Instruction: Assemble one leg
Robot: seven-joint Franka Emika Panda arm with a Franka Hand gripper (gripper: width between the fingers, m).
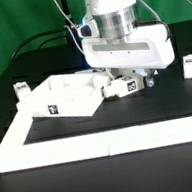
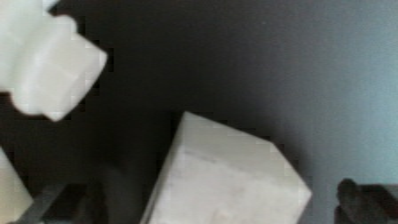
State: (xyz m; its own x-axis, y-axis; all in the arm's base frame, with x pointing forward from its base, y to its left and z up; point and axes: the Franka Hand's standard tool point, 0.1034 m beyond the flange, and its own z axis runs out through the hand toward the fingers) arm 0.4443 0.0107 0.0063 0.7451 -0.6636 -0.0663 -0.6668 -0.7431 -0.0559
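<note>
My gripper hangs low over the table, just to the exterior view's right of the white square tabletop. A white leg with marker tags lies under it, next to the tabletop's corner. In the wrist view the leg lies between my two dark fingertips, with a gap on each side. The gripper is open and touches nothing. A corner of the tabletop shows further off in the wrist view.
Two more white legs stand upright, one at the exterior view's far left and one at the far right. A white L-shaped wall borders the black table along the front and left.
</note>
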